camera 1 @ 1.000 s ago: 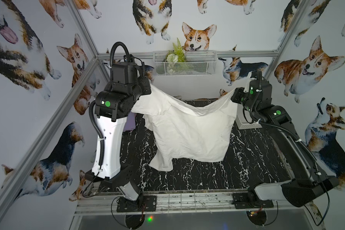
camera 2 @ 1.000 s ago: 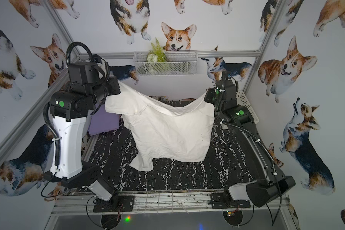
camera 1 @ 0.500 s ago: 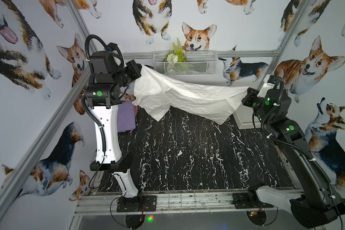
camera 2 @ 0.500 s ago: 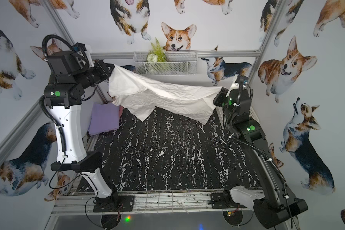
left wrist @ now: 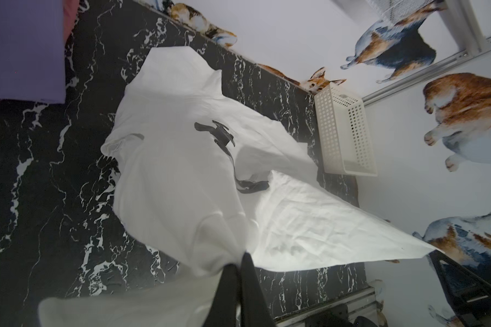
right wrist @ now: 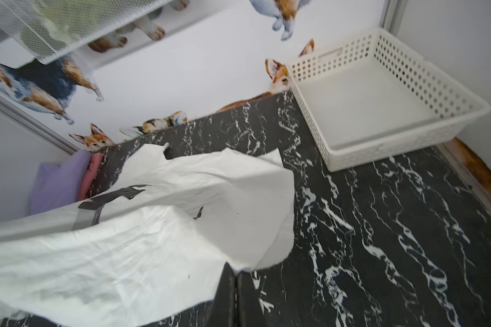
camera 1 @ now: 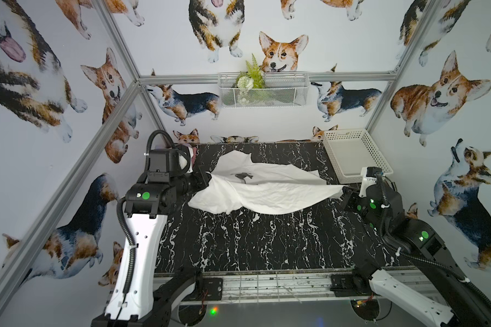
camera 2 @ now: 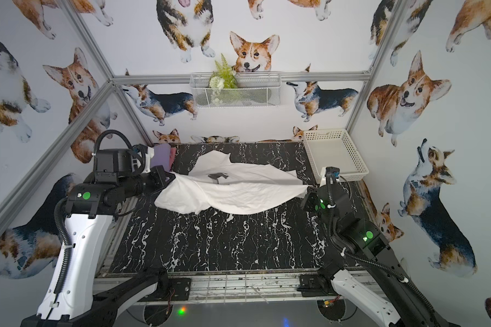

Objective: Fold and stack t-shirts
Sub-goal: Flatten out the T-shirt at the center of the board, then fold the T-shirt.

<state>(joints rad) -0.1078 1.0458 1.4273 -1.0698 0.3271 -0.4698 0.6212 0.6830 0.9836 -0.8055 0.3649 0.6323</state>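
The white t-shirt [camera 1: 267,195] [camera 2: 233,198] with a black-and-grey robot-arm print is stretched low over the far half of the black marble table [camera 1: 253,246]. Its far part lies on the table, print up. My left gripper [camera 1: 207,179] [left wrist: 240,262] is shut on one corner of the near edge, and my right gripper [camera 1: 345,190] [right wrist: 236,271] is shut on the opposite corner. That held edge hangs taut between them just above the table. A folded lavender shirt [camera 2: 160,154] [left wrist: 23,48] lies on a pinkish one [camera 2: 172,155] [right wrist: 92,172] at the far left corner.
A white perforated plastic basket [camera 1: 349,177] [right wrist: 380,153] stands empty at the far right corner, close to my right arm. A wire basket with a plant [camera 1: 262,90] hangs on the back wall. Bare marble stretches from the shirt to the front rail.
Both arms have dropped from head height to just above the table and come toward the front. The shirt, hanging in the air before, now lies partly on the table with its print up.
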